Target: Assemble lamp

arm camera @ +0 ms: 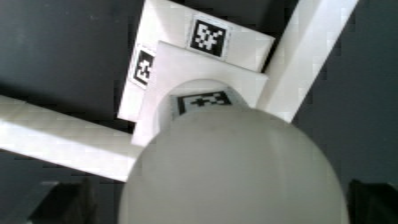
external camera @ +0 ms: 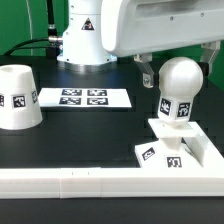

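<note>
One bulb (external camera: 182, 88) is standing upright on the square base (external camera: 192, 150) at the right, the gripper (external camera: 178, 70) straddling its ball top with fingers apart, while the shade (external camera: 19, 98) is sitting upright at the left.

SITE: robotics lab bench, as I read it over the remote feed | EVIDENCE: arm pedestal (external camera: 84, 38) standing on a matte black table (external camera: 70, 140) – marker board (external camera: 84, 97) lying flat in front of it | FIDUCIALS: printed square tags on shade (external camera: 18, 97) and bulb (external camera: 178, 90) | FIXTURES: white rail (external camera: 90, 182) along the near edge – black cable (external camera: 28, 44) behind.
</note>
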Motion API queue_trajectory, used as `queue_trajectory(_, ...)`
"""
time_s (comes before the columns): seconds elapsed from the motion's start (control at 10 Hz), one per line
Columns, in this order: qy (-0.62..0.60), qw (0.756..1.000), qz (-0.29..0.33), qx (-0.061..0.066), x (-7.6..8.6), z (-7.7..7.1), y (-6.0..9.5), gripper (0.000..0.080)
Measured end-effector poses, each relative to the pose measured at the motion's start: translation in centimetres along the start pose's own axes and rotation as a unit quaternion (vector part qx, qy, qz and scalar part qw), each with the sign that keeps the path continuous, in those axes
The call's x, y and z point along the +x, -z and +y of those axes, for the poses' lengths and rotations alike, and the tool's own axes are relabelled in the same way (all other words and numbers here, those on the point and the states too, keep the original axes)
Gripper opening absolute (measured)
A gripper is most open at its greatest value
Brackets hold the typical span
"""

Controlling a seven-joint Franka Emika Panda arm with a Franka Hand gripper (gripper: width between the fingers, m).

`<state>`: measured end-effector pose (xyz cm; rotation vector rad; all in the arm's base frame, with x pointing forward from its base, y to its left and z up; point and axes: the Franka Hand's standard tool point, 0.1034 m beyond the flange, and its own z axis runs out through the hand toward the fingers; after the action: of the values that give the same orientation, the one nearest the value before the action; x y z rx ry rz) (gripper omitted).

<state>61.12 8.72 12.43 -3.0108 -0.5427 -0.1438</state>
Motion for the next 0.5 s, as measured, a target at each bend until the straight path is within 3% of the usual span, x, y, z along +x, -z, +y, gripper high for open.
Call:
queue_trajectory(0.2,0.007,1.0,-0.001,0.0,-0.07,0.04,-0.14,0.0699)
queue_trajectory(0.3,0.007,1.0,-0.001,0.0,-0.06,0.04,-0.12,0.0591)
queue_trajectory(0.5,0.0,1.0,-0.001,0.001,-0.06,0.03,-0.13,0.0576)
